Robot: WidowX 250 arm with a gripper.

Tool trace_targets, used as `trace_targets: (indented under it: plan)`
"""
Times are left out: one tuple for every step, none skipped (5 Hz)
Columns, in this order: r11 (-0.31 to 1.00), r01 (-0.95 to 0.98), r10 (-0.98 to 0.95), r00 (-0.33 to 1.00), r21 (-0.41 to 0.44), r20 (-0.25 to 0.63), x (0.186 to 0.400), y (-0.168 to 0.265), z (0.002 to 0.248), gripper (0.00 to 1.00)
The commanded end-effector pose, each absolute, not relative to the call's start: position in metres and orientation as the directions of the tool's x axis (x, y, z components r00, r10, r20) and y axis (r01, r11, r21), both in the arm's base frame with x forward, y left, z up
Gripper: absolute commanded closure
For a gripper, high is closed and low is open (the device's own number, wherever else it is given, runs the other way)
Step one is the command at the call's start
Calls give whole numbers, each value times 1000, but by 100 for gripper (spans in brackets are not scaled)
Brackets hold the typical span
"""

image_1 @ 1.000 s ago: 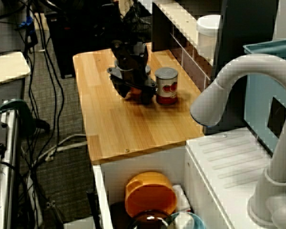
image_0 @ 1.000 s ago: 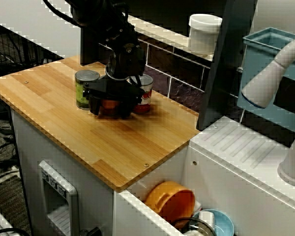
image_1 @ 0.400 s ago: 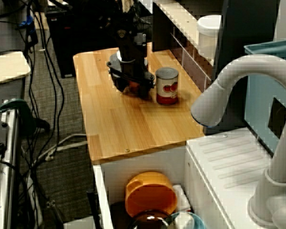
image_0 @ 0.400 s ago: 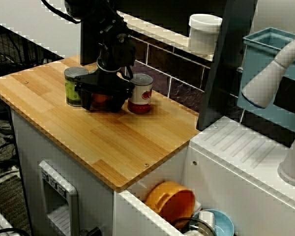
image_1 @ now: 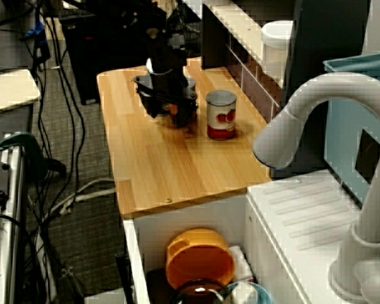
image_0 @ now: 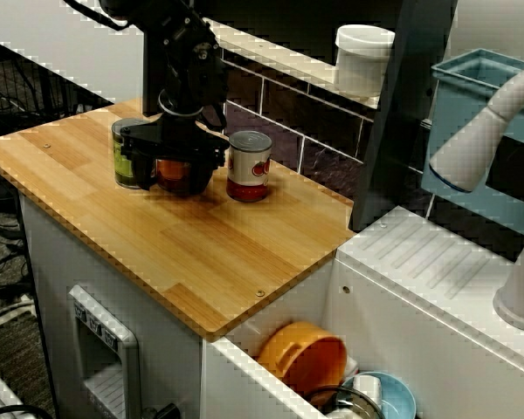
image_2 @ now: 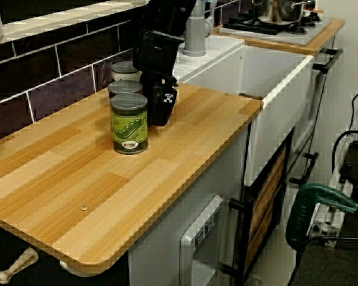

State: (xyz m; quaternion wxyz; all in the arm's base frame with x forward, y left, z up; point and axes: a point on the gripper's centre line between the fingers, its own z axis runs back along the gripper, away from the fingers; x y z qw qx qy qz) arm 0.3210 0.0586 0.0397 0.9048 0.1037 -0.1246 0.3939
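Observation:
My black gripper (image_0: 175, 179) stands low on the wooden counter (image_0: 183, 253), shut around a can with an orange-red side (image_0: 176, 168). From above, the gripper (image_1: 170, 113) hides most of this can. From the counter's far end, the can's silver top (image_2: 123, 90) shows beside the gripper body (image_2: 158, 101). A green pea can (image_0: 122, 159) stands upright against the gripper's left side, nearest in the far-end view (image_2: 129, 123). A red tomato can (image_0: 249, 166) stands apart on the right, near the tiled wall.
A white jar (image_0: 363, 57) sits on the shelf above the dark tiles. To the right are a white faucet (image_0: 480, 131), a blue bin (image_0: 472, 96) and a sink holding an orange bowl (image_0: 301, 353). The counter's front edge (image_0: 113, 262) drops off.
The gripper has slid left along the counter with the orange-red can, away from the tomato can. The green pea can has shifted left with it.

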Motion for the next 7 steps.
trace_targets:
  plan:
    - [663,-748,704,633,22,322,323,72,66,0]
    - [710,-704,671,685,19,283,320,78,71,0]
    - [822,-568,554,811,27,191,313,87,77,0]
    - [879,-476,470,873,20,132,304,99,86,0]
    - [910,-415,410,906,22,106,300,111,96,0]
    - [933,-359,359,931,-6,73,298,130,108,0]
    - [945,-327,326,943,-1,68,301,153,121,0]
